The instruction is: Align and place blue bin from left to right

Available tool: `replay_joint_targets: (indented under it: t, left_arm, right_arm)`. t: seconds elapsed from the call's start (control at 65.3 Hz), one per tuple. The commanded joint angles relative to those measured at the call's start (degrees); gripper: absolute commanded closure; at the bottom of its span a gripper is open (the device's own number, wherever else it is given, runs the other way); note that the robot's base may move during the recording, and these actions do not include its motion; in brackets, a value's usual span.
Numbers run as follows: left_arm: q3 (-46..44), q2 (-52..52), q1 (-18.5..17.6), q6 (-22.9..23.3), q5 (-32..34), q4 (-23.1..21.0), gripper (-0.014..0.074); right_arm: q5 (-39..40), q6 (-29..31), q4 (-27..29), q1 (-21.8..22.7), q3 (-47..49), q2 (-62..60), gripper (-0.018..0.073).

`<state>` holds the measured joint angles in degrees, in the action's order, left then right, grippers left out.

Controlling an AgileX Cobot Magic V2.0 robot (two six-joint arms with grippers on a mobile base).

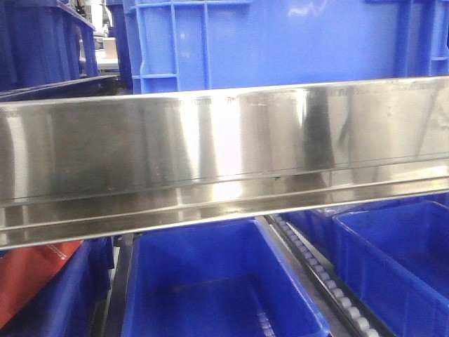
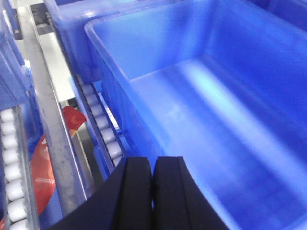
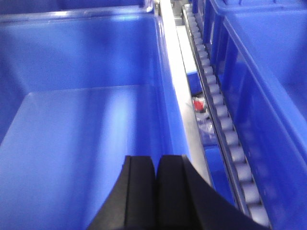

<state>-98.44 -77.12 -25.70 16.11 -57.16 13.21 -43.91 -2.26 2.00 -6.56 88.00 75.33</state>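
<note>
From my seat, the blue bin (image 1: 280, 42) sits up top behind the shiny steel rail (image 1: 224, 161). Left gripper (image 2: 152, 177) and right gripper (image 3: 157, 175) both hang over open bins, jaws pressed together, holding nothing.

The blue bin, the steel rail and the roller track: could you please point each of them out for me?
blue bin (image 1: 280, 42): exterior front-facing view, on its smooth front wall above the rail.
steel rail (image 1: 224, 154): exterior front-facing view, on its shiny front face.
roller track (image 3: 225, 129): right wrist-mounted view, on one white roller mid-track.
</note>
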Motion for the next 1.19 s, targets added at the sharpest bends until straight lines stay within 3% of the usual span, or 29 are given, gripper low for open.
replay_joint_targets:
  t: [0.0, 0.276, 0.781, 1.18]
  left_arm:
    - [7.3, 5.6, -0.3, -0.4, 7.5, 0.0, 0.0611]
    - [31.1, 26.6, -0.3, -0.9, 24.3, 0.0, 0.0611]
    - [63.5, 62.4, -0.3, -1.0, 31.0, -2.6, 0.0611]
    - [67.8, 72.6, -0.3, -1.0, 31.2, -2.5, 0.0611]
  right_arm:
    - [7.1, 0.3, -0.1, 0.0, -8.5, -7.3, 0.0638]
    - [15.4, 0.3, -0.1, 0.0, -28.8, -30.0, 0.0638]
    - [16.6, 3.3, -0.1, 0.0, -56.9, -64.3, 0.0638]
    - [17.6, 3.3, -0.1, 0.0, -61.2, -68.0, 0.0638]
